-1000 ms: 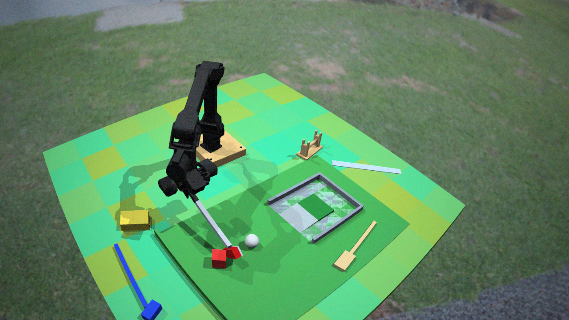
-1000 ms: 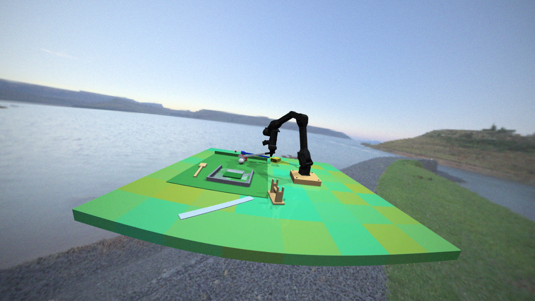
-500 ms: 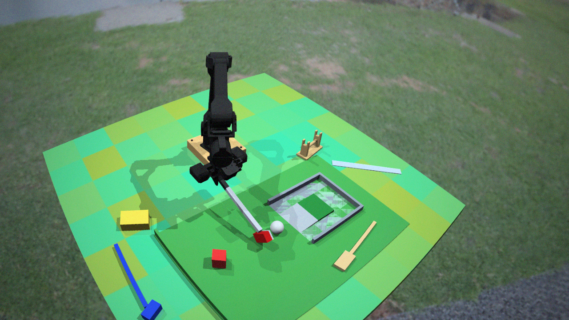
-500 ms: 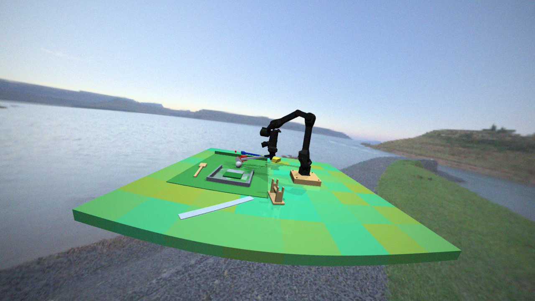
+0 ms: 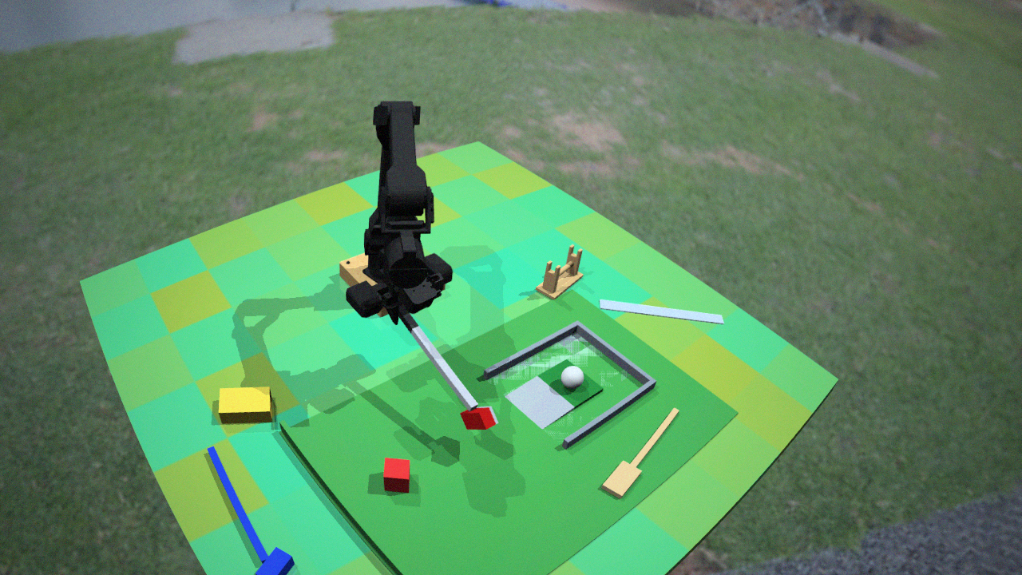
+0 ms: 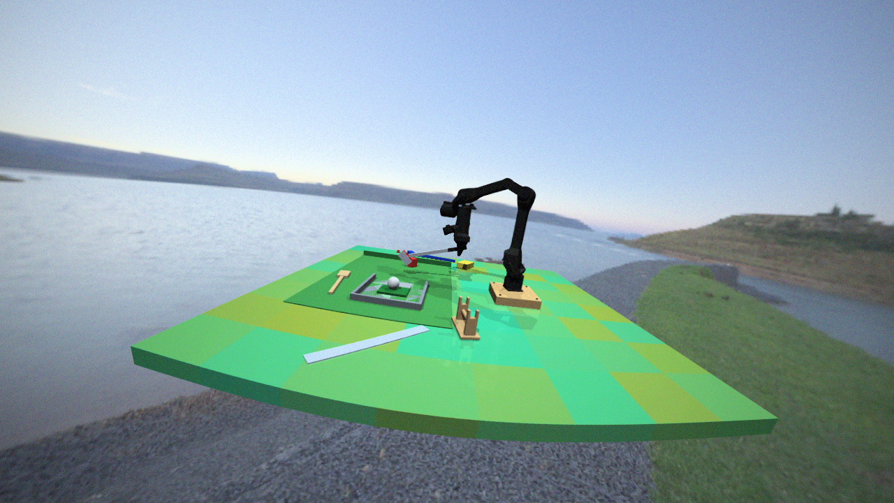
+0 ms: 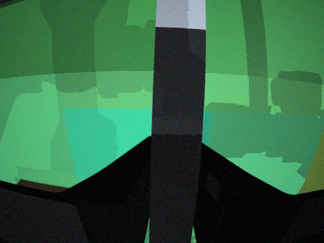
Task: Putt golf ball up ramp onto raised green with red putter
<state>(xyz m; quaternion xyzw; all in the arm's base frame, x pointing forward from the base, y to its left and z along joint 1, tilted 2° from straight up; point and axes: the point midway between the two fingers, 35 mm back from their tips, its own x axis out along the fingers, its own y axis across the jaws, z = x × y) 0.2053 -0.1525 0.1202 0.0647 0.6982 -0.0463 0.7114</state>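
My gripper (image 5: 402, 316) (image 6: 460, 250) (image 7: 170, 146) is shut on the dark grip of the red putter (image 5: 442, 368) (image 6: 405, 258) (image 7: 178, 81). The pale shaft slants down from the fingers, and the red head is above the dark green mat, left of the ramp in the top view. The white golf ball (image 5: 572, 376) (image 6: 393, 282) is on the raised green (image 5: 577, 399) (image 6: 394, 291), apart from the putter. Whether the ball is moving cannot be told. The pale grey ramp (image 5: 539, 402) leads up to the green. Head and ball are outside the wrist view.
Grey rails (image 5: 613, 414) (image 6: 386, 302) surround the green on three sides. A red cube (image 5: 396, 474), yellow block (image 5: 244, 404) (image 6: 464, 264), blue putter (image 5: 237, 500), wooden mallet (image 5: 621, 479) (image 6: 336, 282), wooden rack (image 5: 559, 284) (image 6: 465, 328) and pale strip (image 5: 660, 312) (image 6: 365, 344) lie around.
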